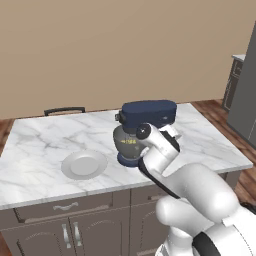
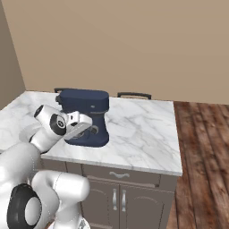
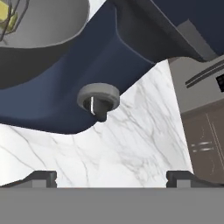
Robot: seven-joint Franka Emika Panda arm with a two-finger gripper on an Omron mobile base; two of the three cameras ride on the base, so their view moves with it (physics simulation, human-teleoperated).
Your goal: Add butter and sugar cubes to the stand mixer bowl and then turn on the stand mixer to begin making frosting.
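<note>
The stand mixer [image 1: 148, 116] stood near the middle of the left base view, on the white marble tabletop [image 1: 45, 135]. It was navy blue, with a bulky head above and a flat base below. No brand name or other writing could be read on it; only a small yellow mark showed on the bowl, too blurred to tell what it was.

The stand mixer bowl [image 1: 127, 141], grey metal, sat under the head on the mixer base. In the hand view its rim was in the upper left corner [image 3: 43, 26], and something yellow, which looked like the butter [image 3: 9, 17], was seen inside behind the wires of the whisk [image 3: 13, 11]. A sugar cube could not be made out there.

The round knob [image 3: 99, 97] on the mixer column was in the middle of the hand view, grey with a short white line on it. The gripper [image 3: 111, 177] pointed toward it: the two dark finger tips stood at the bottom of the frame, far apart, so the jaws were wide open and held nothing. The knob lay above and between them, apart from both tips.

In the right base view the gripper [image 2: 85, 126] was at the left front of the mixer [image 2: 85, 112], in the centre left of the frame.

A flat grey-white plate [image 1: 84, 164] lay on the tabletop to the left of the mixer, in the centre left of the left base view. Below the tabletop were brown cabinet drawers [image 1: 65, 206] with silver handles.
</note>
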